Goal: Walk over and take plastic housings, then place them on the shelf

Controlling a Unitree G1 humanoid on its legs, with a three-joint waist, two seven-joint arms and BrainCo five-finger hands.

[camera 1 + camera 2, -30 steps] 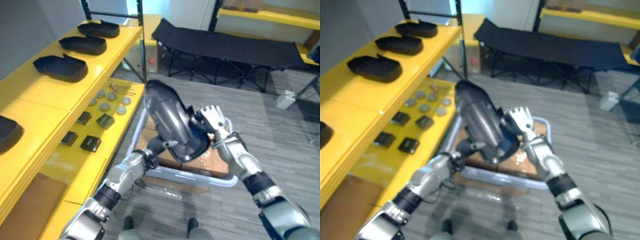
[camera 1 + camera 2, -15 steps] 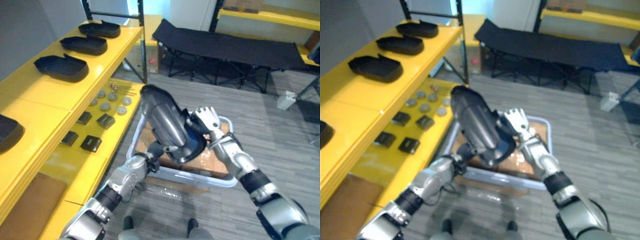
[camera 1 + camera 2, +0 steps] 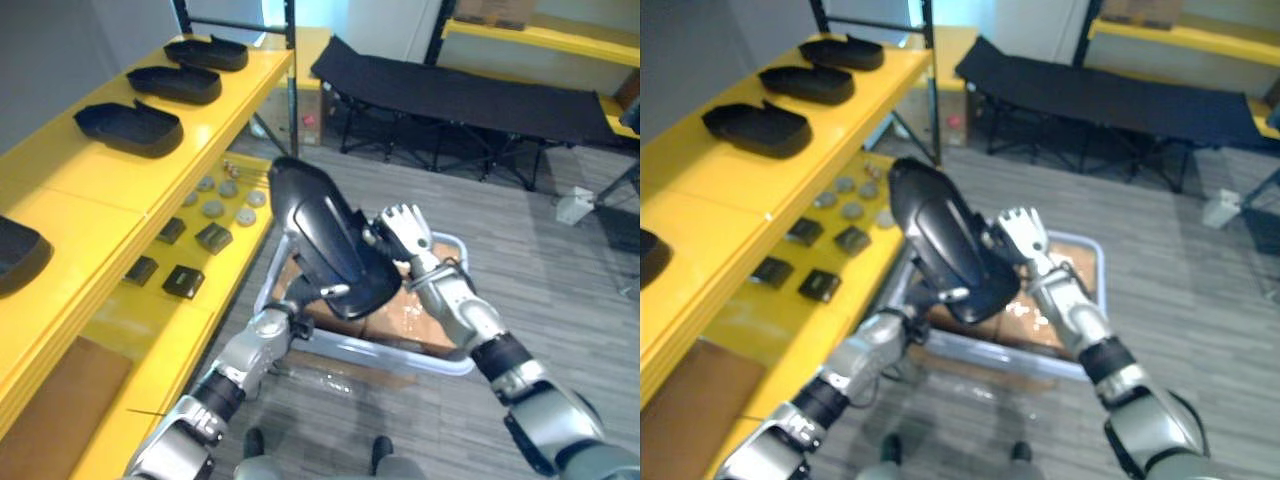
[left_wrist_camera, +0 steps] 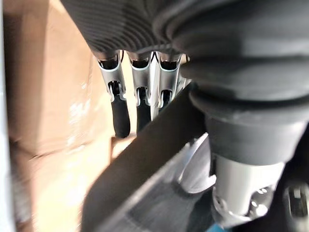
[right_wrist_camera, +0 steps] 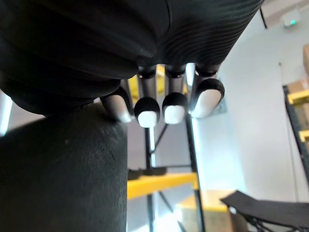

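The housing, a smooth, glossy black shell with a rounded top, hangs tilted above the grey bin, pressed between both hands. The right hand lies against its side, fingers curled. The left hand, mostly hidden beneath it, props it on straight fingers. Just left, the yellow shelf bears matte housings, one cut off at the edge, with discs on the tier below.

Left hand low, fingers straight; right hand higher, fingers curled, pointing up, palm inward
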